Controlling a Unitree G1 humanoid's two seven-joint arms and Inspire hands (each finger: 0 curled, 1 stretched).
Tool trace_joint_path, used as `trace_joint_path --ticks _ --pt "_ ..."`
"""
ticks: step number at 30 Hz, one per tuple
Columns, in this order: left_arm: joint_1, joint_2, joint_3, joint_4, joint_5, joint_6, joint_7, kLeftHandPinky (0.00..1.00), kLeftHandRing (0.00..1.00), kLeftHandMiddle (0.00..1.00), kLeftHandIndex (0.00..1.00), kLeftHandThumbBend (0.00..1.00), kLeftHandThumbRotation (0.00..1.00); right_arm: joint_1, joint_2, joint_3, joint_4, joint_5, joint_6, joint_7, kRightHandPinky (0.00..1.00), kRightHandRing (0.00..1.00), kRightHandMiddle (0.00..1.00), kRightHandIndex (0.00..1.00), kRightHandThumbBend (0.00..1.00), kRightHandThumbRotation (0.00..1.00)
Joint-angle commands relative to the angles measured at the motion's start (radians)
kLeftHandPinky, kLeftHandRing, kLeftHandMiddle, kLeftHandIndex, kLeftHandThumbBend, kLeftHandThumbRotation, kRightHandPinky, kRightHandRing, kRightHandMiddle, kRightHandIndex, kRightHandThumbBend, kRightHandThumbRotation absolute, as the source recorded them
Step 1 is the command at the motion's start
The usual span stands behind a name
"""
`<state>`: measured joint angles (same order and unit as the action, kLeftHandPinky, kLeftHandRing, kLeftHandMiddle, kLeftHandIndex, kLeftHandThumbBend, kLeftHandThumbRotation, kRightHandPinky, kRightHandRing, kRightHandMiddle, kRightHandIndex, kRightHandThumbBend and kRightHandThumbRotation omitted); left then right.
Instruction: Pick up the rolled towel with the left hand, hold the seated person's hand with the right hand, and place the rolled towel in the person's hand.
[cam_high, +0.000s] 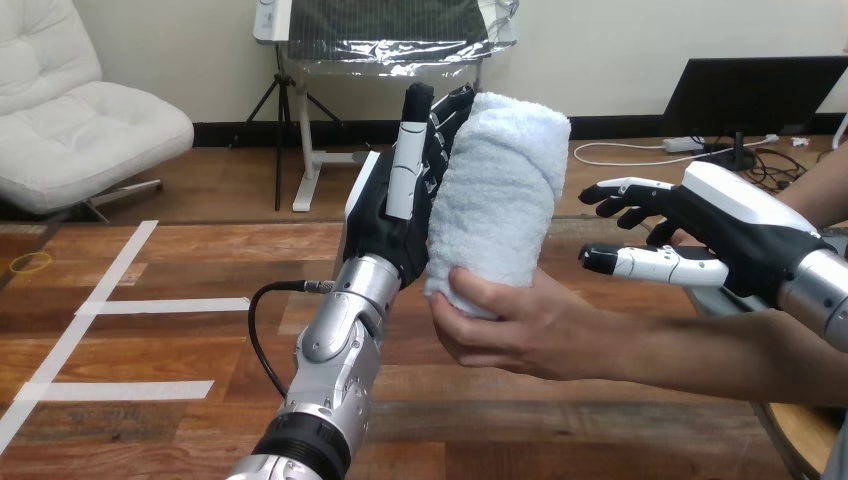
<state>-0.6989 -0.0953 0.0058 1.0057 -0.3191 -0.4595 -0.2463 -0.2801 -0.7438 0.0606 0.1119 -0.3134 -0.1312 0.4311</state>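
Observation:
A white rolled towel (500, 190) stands upright above the middle of the wooden table (200, 420). The person's hand (520, 325), reaching in from the right, is wrapped round the towel's lower end. My left hand (385, 215) is raised beside the towel, its straight fingers (405, 150) lying along the towel's left side. My right hand (740, 235) hovers at the right, just above the person's forearm, fingers stretched out toward the towel and a short gap away from it. It is not curled round the person's wrist.
White tape strips (165, 306) lie on the table's left half, and a small yellow ring (30, 262) sits near its far left edge. The person's forearm crosses the table's right side.

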Motion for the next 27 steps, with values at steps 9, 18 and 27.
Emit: trace_joint_path --ticks 9,18,27 --pt "-0.069 -0.152 0.019 -0.059 -0.010 -0.026 0.012 1.00 0.90 0.86 0.83 0.76 0.99 -0.048 0.007 -0.038 -0.005 0.013 0.000 -0.028 0.67 0.79 0.83 0.86 0.98 1.00" --pt "-0.076 -0.168 0.069 -0.078 -0.103 0.024 -0.011 1.00 0.91 0.87 0.84 0.76 0.99 -0.047 0.008 -0.037 -0.013 0.010 0.004 -0.030 0.66 0.79 0.83 0.86 0.97 1.00" --pt "-0.091 -0.166 0.099 -0.077 -0.179 0.063 -0.024 1.00 0.94 0.90 0.89 0.75 1.00 -0.048 0.009 -0.039 -0.013 0.013 0.010 -0.029 0.65 0.78 0.83 0.86 0.98 1.00"
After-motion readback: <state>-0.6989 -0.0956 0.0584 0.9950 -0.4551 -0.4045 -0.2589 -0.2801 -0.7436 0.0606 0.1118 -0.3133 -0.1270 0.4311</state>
